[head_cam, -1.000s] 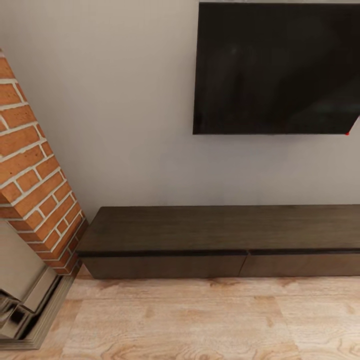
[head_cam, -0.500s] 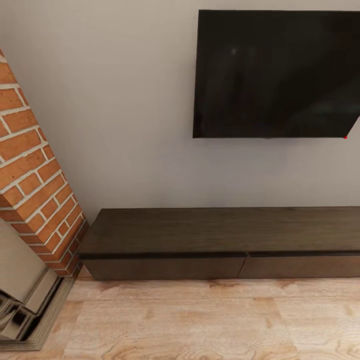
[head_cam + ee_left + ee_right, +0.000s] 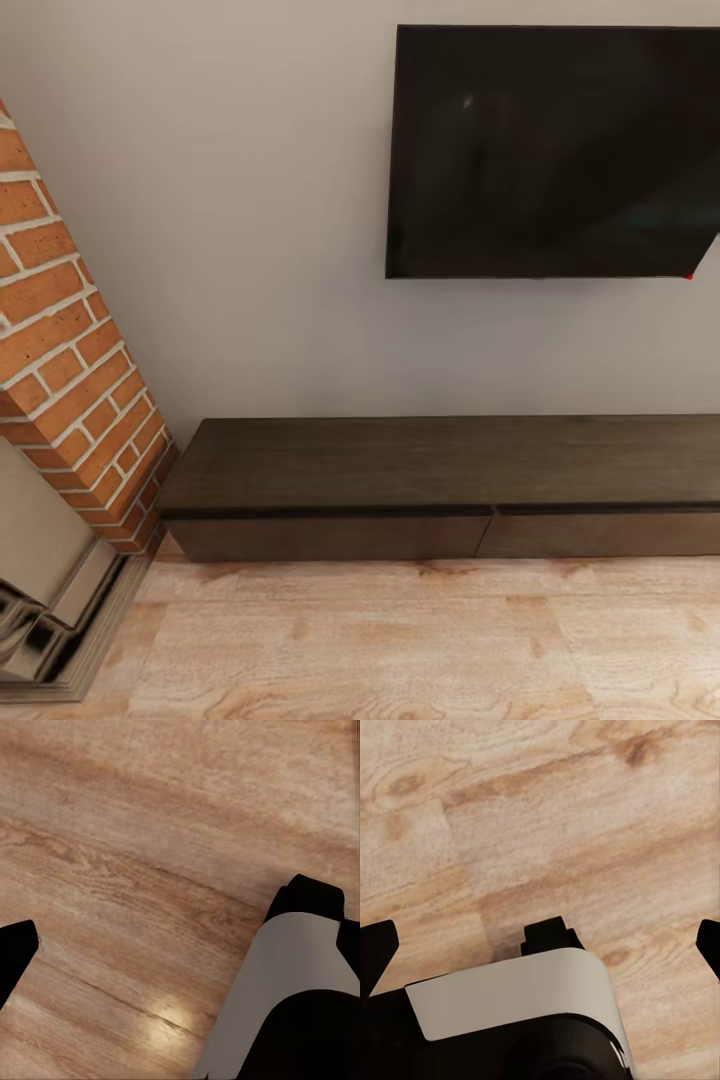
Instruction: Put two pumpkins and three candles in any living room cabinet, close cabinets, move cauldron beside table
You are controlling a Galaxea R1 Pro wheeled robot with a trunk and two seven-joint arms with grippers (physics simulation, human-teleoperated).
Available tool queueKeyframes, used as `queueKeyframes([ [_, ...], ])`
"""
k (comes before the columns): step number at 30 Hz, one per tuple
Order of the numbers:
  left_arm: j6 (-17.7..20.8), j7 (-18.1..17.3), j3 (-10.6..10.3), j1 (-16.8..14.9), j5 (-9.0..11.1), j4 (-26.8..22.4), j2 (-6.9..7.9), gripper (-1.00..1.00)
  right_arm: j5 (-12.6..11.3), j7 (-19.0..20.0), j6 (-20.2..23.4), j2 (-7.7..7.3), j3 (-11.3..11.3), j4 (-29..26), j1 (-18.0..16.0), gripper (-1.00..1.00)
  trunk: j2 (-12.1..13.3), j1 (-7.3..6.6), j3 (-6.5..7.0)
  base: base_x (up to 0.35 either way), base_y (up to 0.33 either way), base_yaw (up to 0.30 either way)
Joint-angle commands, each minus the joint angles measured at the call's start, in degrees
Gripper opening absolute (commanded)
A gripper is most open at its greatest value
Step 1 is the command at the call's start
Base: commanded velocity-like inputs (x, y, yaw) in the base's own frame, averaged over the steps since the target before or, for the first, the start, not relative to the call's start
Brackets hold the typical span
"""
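Observation:
The cabinet [image 3: 440,460], a long low dark-brown unit, stands against the grey wall straight ahead in the head view. Its flat top is bare. Both wide drawer fronts, left [image 3: 330,537] and right [image 3: 600,533], sit flush and shut. The pumpkins and the table are out of view. My left gripper [image 3: 182,949] hangs open over the wooden floor, one dark fingertip [image 3: 15,952] at the picture's edge. My right gripper [image 3: 542,945] is open too, with nothing between its fingertips [image 3: 375,945], above the floor and part of my own white and black body [image 3: 510,997].
A black television [image 3: 550,150] hangs on the wall above the cabinet. A red brick fireplace [image 3: 70,370] juts out at the left, its hearth edge [image 3: 70,640] on the floor. Light wooden floor [image 3: 400,640] stretches between me and the cabinet.
The whole head view has slid slightly downward in the picture, so the camera has moved. The cabinet, television and fireplace have stayed where they were.

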Motion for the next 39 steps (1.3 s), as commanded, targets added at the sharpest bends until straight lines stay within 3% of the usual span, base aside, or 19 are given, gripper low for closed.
queueKeyframes([
  [1,-0.03,0.13,-0.60,0.00,-0.31,-0.02,-0.08,1.00,-0.11,-0.07,-0.19,-0.04,0.27,0.13,-0.05,1.00,0.40,-0.23,0.14,0.000,0.000,0.000],
  [5,0.01,-0.08,-0.77,0.27,-1.94,0.09,-0.34,1.00,-0.11,-0.07,-0.29,-0.18,0.22,0.13,-0.05,1.00,2.00,-1.11,0.86,0.000,0.000,0.000],
  [12,0.74,-1.55,-0.90,1.00,-2.45,0.11,-0.54,1.00,-0.07,-0.07,-0.24,0.05,0.29,0.13,-0.05,1.00,4.81,-2.65,2.12,0.000,0.000,0.000],
  [16,3.61,-9.23,-1.95,1.10,-3.37,0.12,-0.13,1.00,-0.17,0.06,-0.16,0.12,0.30,0.13,-0.05,1.00,6.41,-3.53,2.83,0.000,0.000,0.000],
  [19,4.53,-11.73,-2.67,1.97,-5.32,0.23,-0.02,1.00,-0.23,0.10,0.10,0.07,0.27,0.14,-0.05,1.00,7.61,-4.19,3.37,0.000,0.000,0.000],
  [24,4.48,-12.27,-2.84,2.99,-7.51,0.28,-0.12,1.00,-0.18,0.41,0.21,0.14,0.29,0.15,-0.05,1.00,9.62,-5.28,4.27,0.000,0.000,0.000],
  [33,4.34,-12.31,-2.86,3.18,-7.85,0.24,-0.09,1.00,0.08,0.10,0.74,0.13,0.26,0.21,-0.04,1.00,13.23,-7.26,5.89,0.000,0.000,0.000],
  [39,4.01,-12.21,-2.83,3.33,-7.89,0.21,-0.10,1.00,-0.02,-0.05,1.62,0.13,0.22,0.21,-0.05,1.00,13.23,-7.26,5.89,0.000,0.000,0.000],
])
